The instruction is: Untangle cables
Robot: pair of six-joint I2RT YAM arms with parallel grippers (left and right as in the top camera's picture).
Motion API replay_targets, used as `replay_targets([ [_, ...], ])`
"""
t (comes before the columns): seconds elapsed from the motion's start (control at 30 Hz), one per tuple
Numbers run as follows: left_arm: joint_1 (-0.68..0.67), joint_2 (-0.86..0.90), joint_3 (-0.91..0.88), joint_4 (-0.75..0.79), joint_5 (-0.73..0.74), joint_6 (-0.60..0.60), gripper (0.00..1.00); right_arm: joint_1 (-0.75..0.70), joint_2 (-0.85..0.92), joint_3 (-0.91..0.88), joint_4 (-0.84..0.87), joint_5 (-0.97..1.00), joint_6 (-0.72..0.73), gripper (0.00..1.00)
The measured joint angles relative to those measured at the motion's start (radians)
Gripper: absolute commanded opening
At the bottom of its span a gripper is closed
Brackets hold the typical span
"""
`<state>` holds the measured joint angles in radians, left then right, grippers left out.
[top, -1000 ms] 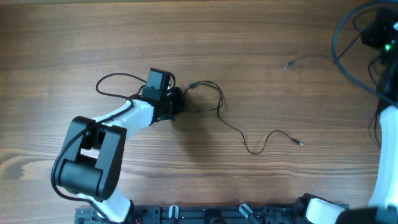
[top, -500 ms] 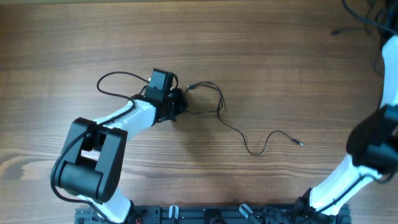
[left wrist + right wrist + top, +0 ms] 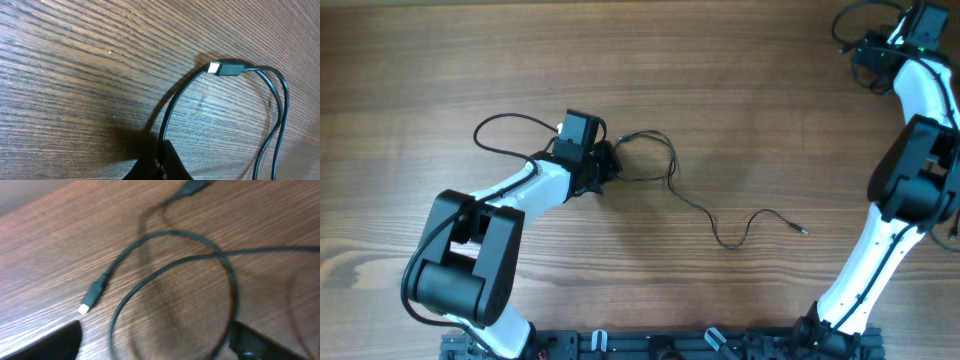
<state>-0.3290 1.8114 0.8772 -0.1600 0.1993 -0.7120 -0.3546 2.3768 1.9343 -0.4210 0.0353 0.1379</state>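
A thin black cable (image 3: 695,205) winds across the middle of the table and ends in a small plug (image 3: 804,231). My left gripper (image 3: 604,165) is shut on its left part. In the left wrist view the strand (image 3: 172,107) runs out of the pinched fingertips (image 3: 162,167) to a white-tipped plug (image 3: 225,67). A second cable (image 3: 165,270) lies in loops in the far right corner, its plug (image 3: 91,299) on the wood. My right gripper (image 3: 155,347) stands open over it, a finger (image 3: 45,342) on each side of the loop and nothing gripped. From overhead that gripper (image 3: 868,55) is beside the loop (image 3: 840,22).
The left arm's own black wire (image 3: 490,128) loops out to the left of its wrist. The right arm (image 3: 910,170) stretches up along the table's right edge. A bar of fittings (image 3: 650,345) lines the near edge.
The right arm has swung into the far right corner and its jaws have gone from shut to open, leaving the second cable on the table. The left arm has not moved.
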Motion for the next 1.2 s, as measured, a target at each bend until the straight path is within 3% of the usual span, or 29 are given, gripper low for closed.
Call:
replay_targets([
  [0.2,-0.013,-0.002,0.0,0.0,-0.022,0.0,0.06,0.0,-0.261,0.0,-0.143,0.0,0.008,1.0],
  [0.47,-0.076,-0.005,-0.003,0.043,-0.106,0.008,0.2,0.015,-0.647,0.029,-0.555,-0.033,0.076,1.0],
  [0.6,-0.119,-0.005,-0.002,0.053,-0.148,0.016,0.43,0.027,-0.654,0.02,-0.711,-0.031,0.136,1.0],
  [0.63,-0.126,-0.005,0.0,0.054,-0.15,0.019,0.54,0.026,-0.647,0.009,-0.727,-0.015,0.163,1.0],
  [0.7,-0.149,-0.005,0.006,0.055,-0.161,0.021,0.71,0.023,-0.633,-0.019,-0.724,0.042,0.204,1.0],
  [0.8,-0.175,-0.011,0.013,0.051,-0.175,0.029,0.85,0.011,-0.607,-0.076,-0.661,0.179,0.233,1.0],
  [1.0,-0.183,-0.013,0.017,0.052,-0.176,0.034,0.88,-0.073,-0.534,-0.18,-0.458,0.331,0.19,1.0],
  [1.17,-0.183,-0.013,0.017,0.053,-0.176,0.034,0.89,-0.221,-0.381,-0.217,-0.351,0.335,0.196,0.69],
  [1.2,-0.183,-0.013,0.017,0.053,-0.176,0.034,0.89,-0.243,-0.348,-0.217,-0.331,0.332,0.203,0.68],
])
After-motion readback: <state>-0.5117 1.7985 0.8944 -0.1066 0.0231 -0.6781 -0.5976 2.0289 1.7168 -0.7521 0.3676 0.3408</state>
